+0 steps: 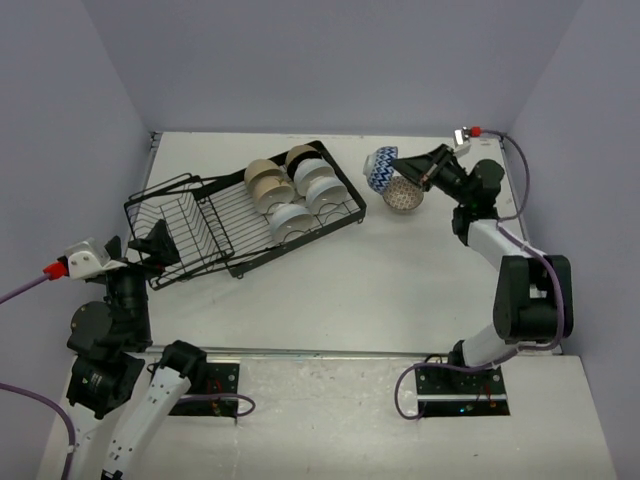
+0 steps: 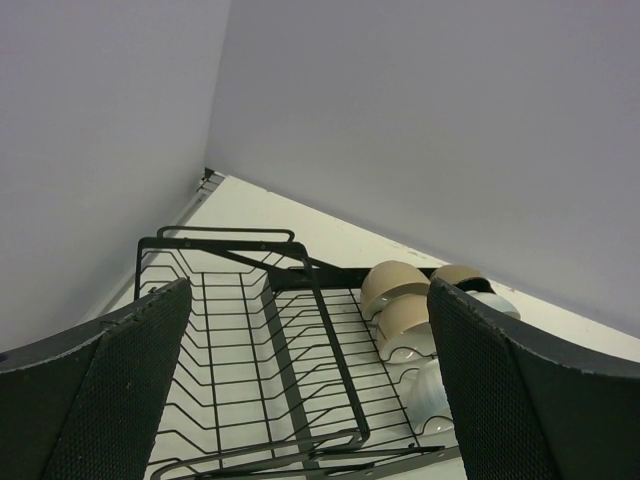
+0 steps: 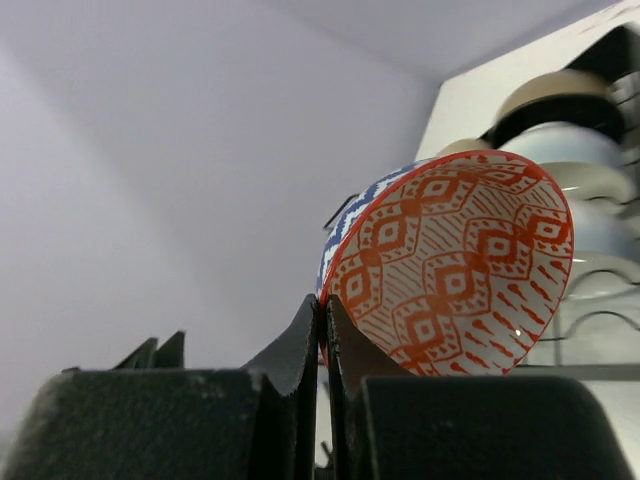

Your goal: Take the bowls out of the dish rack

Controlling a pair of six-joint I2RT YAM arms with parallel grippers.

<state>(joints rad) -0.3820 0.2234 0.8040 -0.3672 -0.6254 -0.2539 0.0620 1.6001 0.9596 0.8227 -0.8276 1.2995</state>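
Surface (image 1: 400, 290): white, closed in by pale lilac walls on the left, far and right sides.

Dish rack (image 1: 240, 215): black wire, lying at an angle on the far-left part of the surface. Its deeper basket section is at the left end and holds nothing visible. The slotted section is at the right end.

Left arm (image 1: 120, 320): bent up at the near-left, with its wrist aimed at the basket end of the rack.

Right arm (image 1: 520, 290): reaching toward the far-right corner, with its wrist turned left toward the rack.

Bowls in rack (image 1: 295, 190): beige and white ones, standing on edge in two rows in the slotted section. The left wrist view shows three beige ones ahead of the white ones.

Patterned bowl (image 3: 450, 270): blue-white outside, red-orange lattice inside. It is tilted on edge, off the rack and just right of its right end.

Second bowl (image 1: 405, 196): its red-patterned inside faces up, and it sits on the surface just beside the tilted one and nearer the arm bases.

Right tool (image 3: 322, 325): clenched on the rim of the patterned bowl, with the fingers pinched together on the rim's thickness.

Left tool (image 1: 158, 240): released, jaws spread wide and holding nothing. It sits at the basket end of the rack, which shows between its fingers in the wrist view. Contact with the wire cannot be told.
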